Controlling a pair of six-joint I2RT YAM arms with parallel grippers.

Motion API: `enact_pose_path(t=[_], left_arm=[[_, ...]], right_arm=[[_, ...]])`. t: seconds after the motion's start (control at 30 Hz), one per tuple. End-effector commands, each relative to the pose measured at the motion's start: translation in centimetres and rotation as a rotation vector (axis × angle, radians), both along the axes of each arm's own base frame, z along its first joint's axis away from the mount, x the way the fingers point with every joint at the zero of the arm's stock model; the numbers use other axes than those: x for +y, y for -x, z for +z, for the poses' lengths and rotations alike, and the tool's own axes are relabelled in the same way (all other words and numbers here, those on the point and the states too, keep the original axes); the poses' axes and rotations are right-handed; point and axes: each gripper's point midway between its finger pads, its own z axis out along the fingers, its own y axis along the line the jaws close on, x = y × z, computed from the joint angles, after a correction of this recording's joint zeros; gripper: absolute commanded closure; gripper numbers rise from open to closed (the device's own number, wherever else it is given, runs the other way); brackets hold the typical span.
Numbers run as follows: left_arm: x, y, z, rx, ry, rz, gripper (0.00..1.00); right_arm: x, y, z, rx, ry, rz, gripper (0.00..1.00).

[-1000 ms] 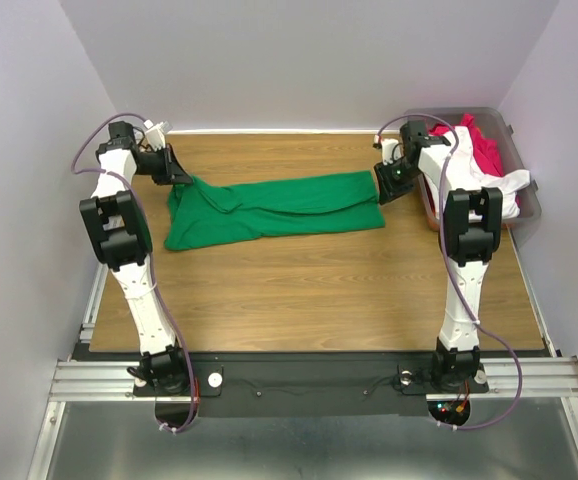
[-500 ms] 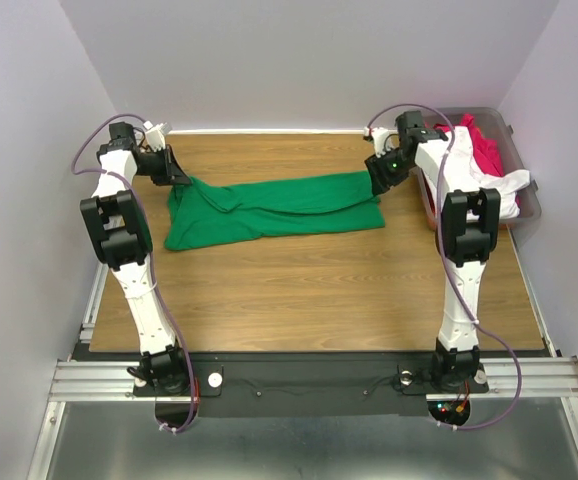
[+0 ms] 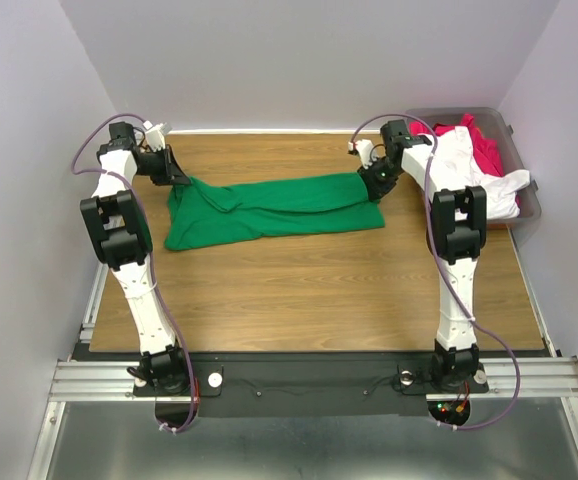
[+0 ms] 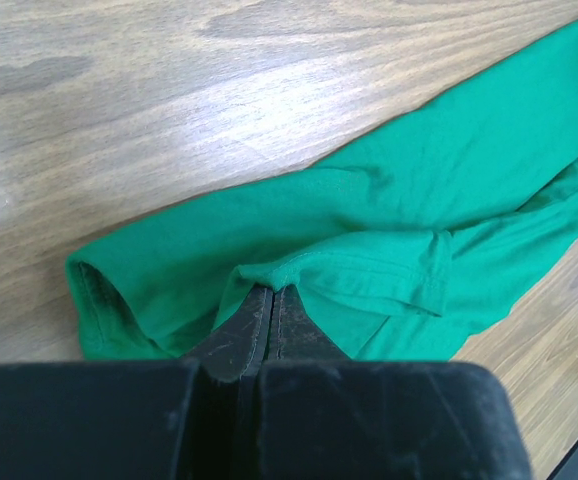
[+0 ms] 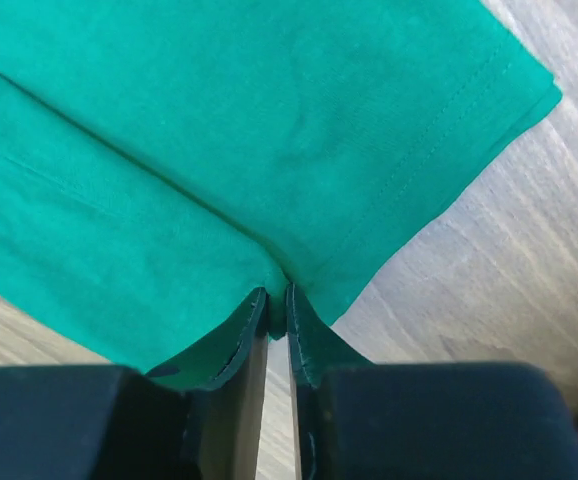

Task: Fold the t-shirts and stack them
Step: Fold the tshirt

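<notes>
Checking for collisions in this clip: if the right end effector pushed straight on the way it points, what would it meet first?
The green t-shirt: the right end effector pinches its edge, and more cloth lies ahead, probably over the wooden table.

Green shirt (image 4: 419, 200) cropped in wrist views, red shirt (image 3: 485, 147) largely under white shirt (image 3: 491, 176).
</notes>
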Motion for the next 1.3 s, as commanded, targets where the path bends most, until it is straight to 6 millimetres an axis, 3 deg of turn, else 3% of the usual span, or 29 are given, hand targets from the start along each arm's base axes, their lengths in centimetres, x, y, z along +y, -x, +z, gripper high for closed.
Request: enact_pose_path(t=[0.0, 0.07, 0.1, 0.2, 0.4, 0.47, 0.63, 0.73, 0.8, 0.87, 1.0, 1.03, 1.13, 1.27], left_arm=[[0.8, -0.8, 1.7, -0.048, -0.006, 0.012, 1.0], [0.9, -0.9, 1.7, -0.052, -0.007, 0.014, 1.0], [1.0, -0.9, 1.8, -0.053, -0.008, 0.017, 1.0], [1.5, -0.9, 1.7, -0.055, -0.002, 0.028, 1.0], [1.6, -0.9, 1.1, -0.043, 0.004, 0.033, 1.0], [1.7, -0.9, 1.0, -0.041, 0.003, 0.035, 1.0], [2.1, -1.0, 0.7, -0.035, 0.0, 0.045, 1.0], [2.4, -1.0, 0.4, -0.024, -0.002, 0.056, 1.0], [2.8, -1.0, 0.1, -0.018, -0.003, 0.073, 1.0], [2.9, -0.9, 0.0, -0.012, 0.004, 0.078, 1.0], [2.8, -1.0, -0.1, -0.006, 0.012, 0.086, 1.0], [2.9, -1.0, -0.1, -0.004, 0.012, 0.089, 1.0], [2.7, -1.0, 0.0, -0.003, 0.019, 0.092, 1.0], [2.7, -1.0, -0.2, 0.009, 0.035, 0.108, 1.0]], right_arm=[[-0.6, -1.3, 0.9, -0.052, 0.03, 0.006, 0.87], [-0.9, -1.2, 0.8, -0.051, 0.047, 0.005, 0.98], [-1.0, -1.3, 0.8, -0.054, 0.053, 0.001, 0.99], [-1.3, -2.3, 1.2, -0.071, 0.034, -0.057, 0.99], [0.1, -3.5, 1.6, -0.061, -0.051, -0.121, 0.99], [-0.2, -3.6, 1.2, -0.054, -0.04, -0.145, 0.94], [-1.7, -4.2, 0.2, -0.051, 0.019, -0.219, 0.94], [-2.6, -4.9, 0.5, -0.053, 0.015, -0.294, 0.75], [-2.7, -5.1, 1.1, -0.058, 0.006, -0.345, 0.55], [-2.6, -5.4, 2.0, -0.07, -0.015, -0.375, 0.45], [-1.9, -5.8, 4.3, -0.1, -0.081, -0.422, 0.45], [-1.2, -5.6, 5.8, -0.11, -0.124, -0.409, 0.46], [0.6, -4.0, 5.7, -0.064, -0.172, -0.368, 0.51], [2.6, -1.1, 3.8, 0.02, -0.184, -0.293, 0.6]])
